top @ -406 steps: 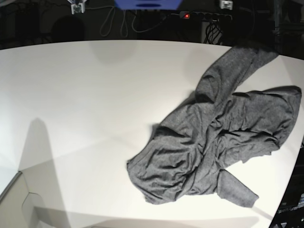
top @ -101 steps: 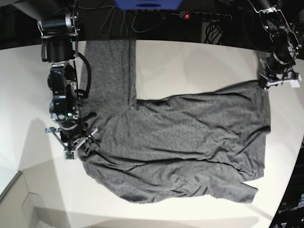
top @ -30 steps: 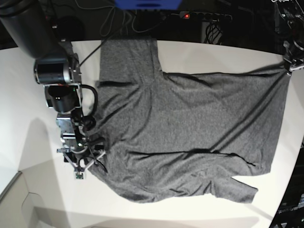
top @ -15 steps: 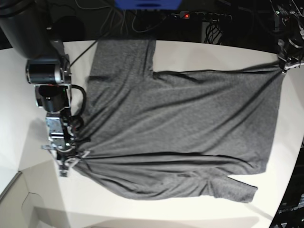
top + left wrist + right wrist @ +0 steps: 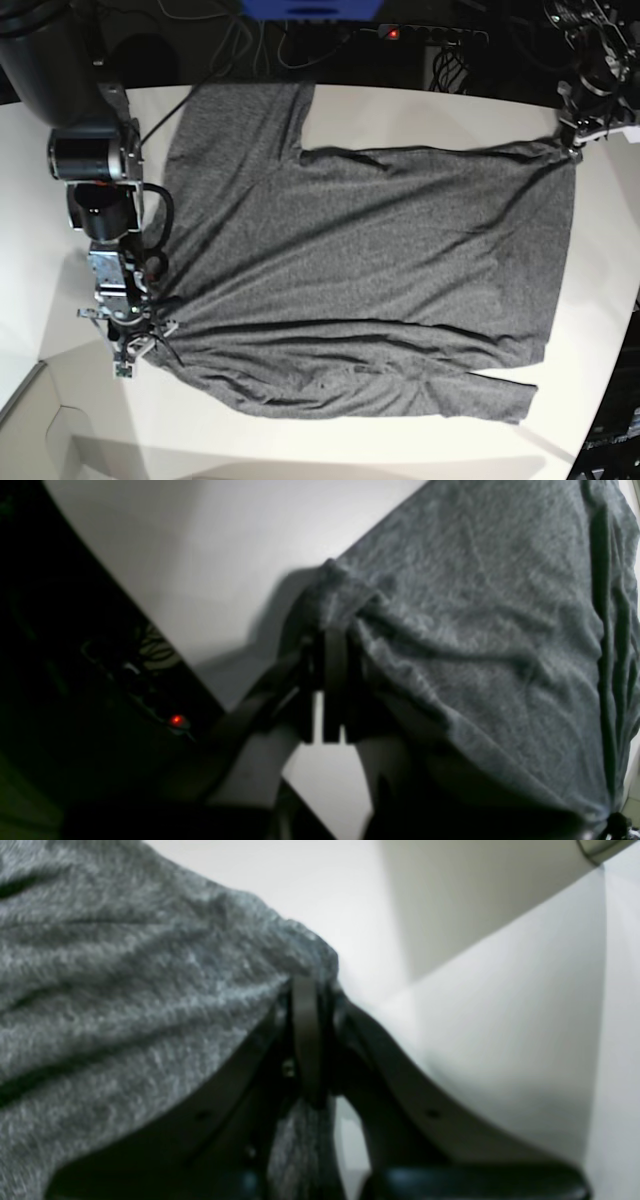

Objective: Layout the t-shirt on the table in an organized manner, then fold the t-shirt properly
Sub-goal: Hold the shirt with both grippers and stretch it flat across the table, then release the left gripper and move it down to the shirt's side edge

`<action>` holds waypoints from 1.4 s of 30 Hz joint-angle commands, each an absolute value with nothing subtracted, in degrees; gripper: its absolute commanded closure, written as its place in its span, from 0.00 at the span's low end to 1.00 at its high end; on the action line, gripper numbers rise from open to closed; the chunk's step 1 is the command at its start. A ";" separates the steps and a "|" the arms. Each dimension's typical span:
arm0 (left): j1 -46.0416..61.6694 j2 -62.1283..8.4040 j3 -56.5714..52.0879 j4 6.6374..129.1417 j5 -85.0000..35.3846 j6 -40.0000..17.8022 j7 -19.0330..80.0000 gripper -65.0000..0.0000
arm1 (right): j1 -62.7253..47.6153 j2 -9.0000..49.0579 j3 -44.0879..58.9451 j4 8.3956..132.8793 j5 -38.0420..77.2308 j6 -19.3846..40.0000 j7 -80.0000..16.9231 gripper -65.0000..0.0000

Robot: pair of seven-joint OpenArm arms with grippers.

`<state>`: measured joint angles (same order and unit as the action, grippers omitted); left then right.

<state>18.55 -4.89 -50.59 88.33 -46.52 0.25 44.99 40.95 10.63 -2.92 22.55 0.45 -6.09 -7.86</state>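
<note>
Layout nearly complete: t-shirt (image 5: 370,270) spread across the bench (image 5: 330,120), left claw (image 5: 575,147) and right claw (image 5: 135,338) each pinching opposite fabric edges; wrinkles remain, folding not started.

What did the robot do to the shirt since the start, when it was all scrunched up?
The t-shirt went from a crumpled heap on the right to being spread wide across the table. The right gripper just closed on its edge, and both arms have pulled it taut, shifting it towards the base view's left. The left gripper stays shut on its corner. One sleeve still lies folded near the front.
</note>
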 commanded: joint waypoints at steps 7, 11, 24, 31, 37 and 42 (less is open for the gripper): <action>19.74 -7.69 -51.03 88.75 -47.08 0.13 44.09 0.99 | 43.38 11.03 -2.77 23.25 0.31 -7.25 -6.29 0.99; 19.38 -8.13 -51.12 89.01 -47.16 0.13 48.40 0.99 | 43.38 11.12 -2.77 23.16 0.31 -7.25 -6.29 0.99; 18.77 -9.01 -57.01 90.24 -47.34 0.04 53.67 0.77 | 43.30 10.95 -2.77 23.08 0.31 -7.25 -6.29 0.99; 13.41 -10.15 -59.38 90.42 -47.34 0.04 53.67 0.58 | 43.21 10.15 -2.77 22.99 0.31 -7.25 -6.37 0.99; 0.57 -13.14 -58.95 87.08 -46.37 0.04 52.97 0.57 | 43.12 9.80 -2.77 22.99 0.31 -7.25 -6.37 0.99; -15.34 -16.57 -49.36 73.45 -38.55 0.22 51.74 0.57 | 43.12 8.84 -2.86 23.25 0.31 -7.25 -8.22 0.99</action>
